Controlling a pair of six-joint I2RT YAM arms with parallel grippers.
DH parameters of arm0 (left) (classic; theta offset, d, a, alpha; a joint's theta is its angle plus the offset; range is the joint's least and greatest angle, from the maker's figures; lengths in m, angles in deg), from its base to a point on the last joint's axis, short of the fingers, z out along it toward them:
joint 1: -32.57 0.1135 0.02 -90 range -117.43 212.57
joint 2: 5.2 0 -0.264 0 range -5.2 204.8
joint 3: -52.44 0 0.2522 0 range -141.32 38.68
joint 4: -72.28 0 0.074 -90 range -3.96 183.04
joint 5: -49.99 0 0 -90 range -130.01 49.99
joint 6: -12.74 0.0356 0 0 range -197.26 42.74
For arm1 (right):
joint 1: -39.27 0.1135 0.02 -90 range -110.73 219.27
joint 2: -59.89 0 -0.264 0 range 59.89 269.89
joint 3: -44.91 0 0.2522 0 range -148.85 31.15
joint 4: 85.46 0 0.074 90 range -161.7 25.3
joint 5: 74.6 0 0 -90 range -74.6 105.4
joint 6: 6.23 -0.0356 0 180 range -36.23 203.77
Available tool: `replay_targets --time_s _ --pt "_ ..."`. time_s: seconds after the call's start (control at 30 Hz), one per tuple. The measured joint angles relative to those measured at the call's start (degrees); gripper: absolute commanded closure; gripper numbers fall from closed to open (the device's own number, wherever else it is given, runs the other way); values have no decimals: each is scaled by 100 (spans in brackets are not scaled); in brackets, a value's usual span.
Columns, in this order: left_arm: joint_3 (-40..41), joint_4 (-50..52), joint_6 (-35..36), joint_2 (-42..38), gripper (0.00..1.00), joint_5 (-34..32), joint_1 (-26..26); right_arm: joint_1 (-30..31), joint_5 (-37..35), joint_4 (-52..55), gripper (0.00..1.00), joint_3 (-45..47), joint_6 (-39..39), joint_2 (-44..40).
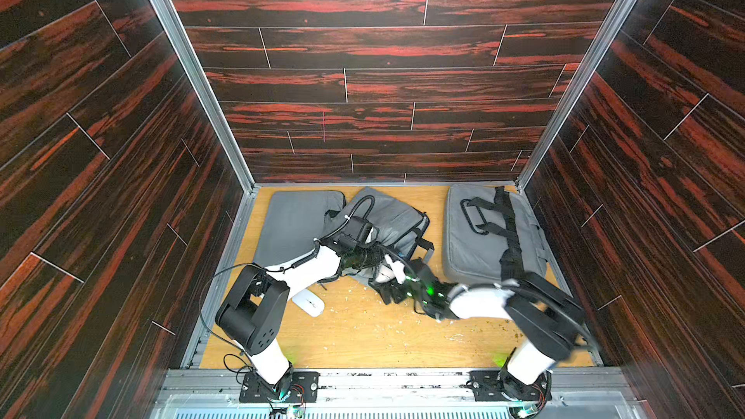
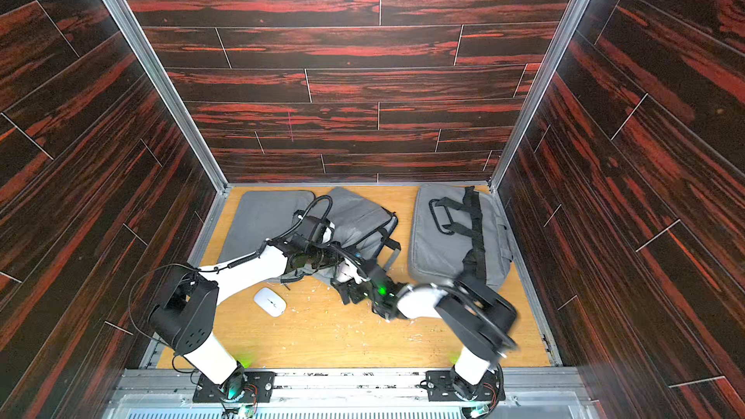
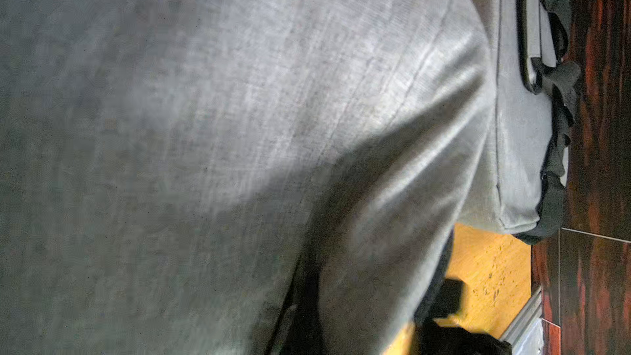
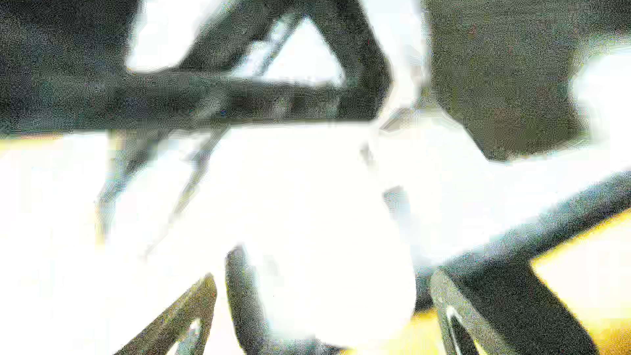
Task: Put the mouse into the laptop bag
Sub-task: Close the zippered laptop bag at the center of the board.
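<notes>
From my screen, the left arm point(image 1: 306, 272) was bent at the elbow, and its white forearm reached across to the near edge of the laptop bag point(image 1: 397, 215). This was the crumpled grey bag in the middle of the table point(image 1: 383, 336). The left gripper point(image 1: 373, 259) was low at that edge and its jaws were closed together. I could not see if any cloth was pinched in them. The left wrist view was almost filled with the bag's grey cloth point(image 3: 239, 97), very close up.

The right arm point(image 1: 479, 302) was folded over, with its black upper part high and its white forearm leaning down toward the middle. The right gripper point(image 1: 389, 290) was low over the table at the same near edge, close to the left gripper. The right wrist view was very blurry and too bright. I could make out dark fingers point(image 4: 454, 315) at each side, and they looked wide apart.

The white mouse point(image 1: 308, 302) lay flat on the bare table, just beside the left forearm and outside the bag. Both top views showed it there point(image 2: 269, 301).

A flat grey sleeve point(image 1: 294, 219) lay on the robot's left. A strap bag point(image 1: 467, 259) lay on its right.
</notes>
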Motion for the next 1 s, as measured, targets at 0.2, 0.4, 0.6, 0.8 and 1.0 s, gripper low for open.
replay_targets --time_s 0.2,0.4,0.6,0.8,1.0 --pt "0 4 39 0 100 -2 0 -72 140 -22 28 761 -588 -634" --pt "0 7 46 0 100 -2 0 -382 522 -20 100 997 -1049 -654" --pt "0 7 44 0 100 7 0 -492 647 -52 100 579 -1113 -345" --pt "0 7 42 0 100 33 0 -562 702 -44 100 -341 -1040 516" --pt "2 0 37 15 100 70 0 -581 962 -214 100 -879 -1071 977"
